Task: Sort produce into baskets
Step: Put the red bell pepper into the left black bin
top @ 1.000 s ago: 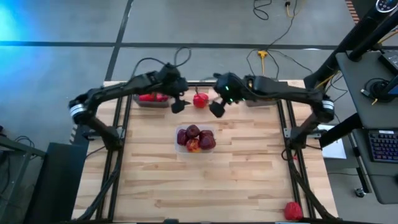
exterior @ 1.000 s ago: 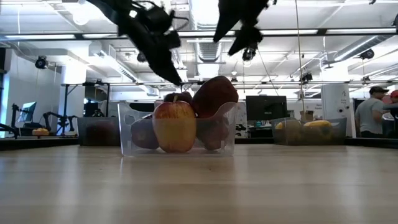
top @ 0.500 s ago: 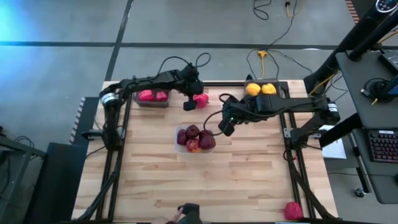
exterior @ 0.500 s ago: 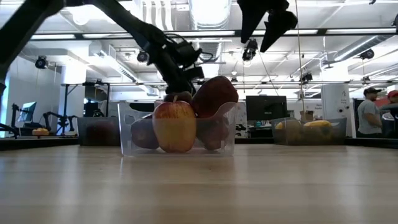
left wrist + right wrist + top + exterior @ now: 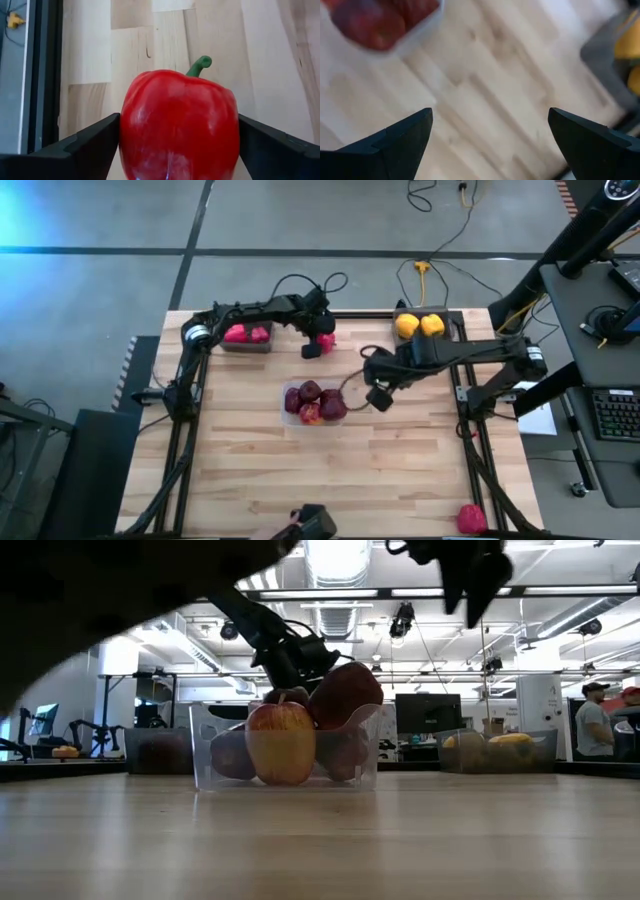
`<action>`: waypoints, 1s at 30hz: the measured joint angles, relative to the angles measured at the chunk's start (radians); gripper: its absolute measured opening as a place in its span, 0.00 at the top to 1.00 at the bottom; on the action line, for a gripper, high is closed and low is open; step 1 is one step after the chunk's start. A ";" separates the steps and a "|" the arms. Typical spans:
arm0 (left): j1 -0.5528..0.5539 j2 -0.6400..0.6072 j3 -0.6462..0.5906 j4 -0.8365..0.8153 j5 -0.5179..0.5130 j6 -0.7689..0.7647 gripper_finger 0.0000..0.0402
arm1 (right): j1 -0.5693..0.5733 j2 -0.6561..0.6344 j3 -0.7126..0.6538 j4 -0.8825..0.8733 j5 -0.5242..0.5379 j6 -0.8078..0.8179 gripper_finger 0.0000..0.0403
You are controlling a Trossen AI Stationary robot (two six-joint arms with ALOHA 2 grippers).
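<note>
Left gripper [image 5: 316,345] at upper centre of high view, fingers [image 5: 75,150] either side of red pepper [image 5: 179,125] on table [image 5: 250,470]; pads at pepper's flanks, contact or clamp not certain, green stem up. Pepper [image 5: 326,340] just right of left tray [image 5: 245,345], which holds red items [image 5: 243,334]. Right gripper [image 5: 378,392] centre-right in high view, just right of clear container [image 5: 343,420], above bare wood; fingers [image 5: 395,140] wide apart, nothing between them. Container at centre of frame, filled with apples [image 5: 312,402]; low view: apples [image 5: 282,745] piled above container wall [image 5: 205,755]. Right tray [image 5: 400,315] at upper right of table, two yellow peppers [image 5: 419,325] inside; same tray and yellow contents [image 5: 495,745] at right in low view. One more red item [image 5: 471,518] at lower right table corner, well apart from rest. Person [image 5: 597,725] at far right edge of low view, in room behind
</note>
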 joint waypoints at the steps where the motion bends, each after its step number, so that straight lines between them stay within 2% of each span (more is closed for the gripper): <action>1: 0.000 0.000 -0.002 0.001 -0.001 -0.017 0.16 | 0.013 0.000 -0.004 -0.025 -0.010 0.016 0.03; 7: 0.007 -0.045 -0.012 -0.034 -0.044 -0.128 0.30 | 0.106 -0.002 -0.056 -0.120 -0.026 0.087 0.03; 12: 0.018 -0.196 -0.014 -0.080 -0.066 -0.171 0.30 | 0.178 -0.007 -0.145 -0.106 -0.126 0.169 0.03; 15: 0.024 -0.298 -0.039 -0.131 -0.071 -0.178 0.30 | 0.219 -0.007 -0.218 -0.066 -0.130 0.218 0.03; 18: 0.031 -0.414 -0.069 -0.186 -0.130 -0.189 0.30 | 0.245 -0.008 -0.300 0.016 -0.147 0.234 0.03; 22: 0.058 -0.564 -0.152 -0.251 -0.237 -0.204 0.30 | 0.266 -0.008 -0.383 0.118 -0.222 0.221 0.03; 27: 0.139 -0.708 -0.310 -0.267 -0.244 -0.272 0.30 | 0.268 -0.009 -0.400 0.154 -0.233 0.175 0.03; 30: 0.214 -0.751 -0.432 -0.196 -0.248 -0.300 0.30 | 0.267 -0.009 -0.402 0.157 -0.220 0.145 0.03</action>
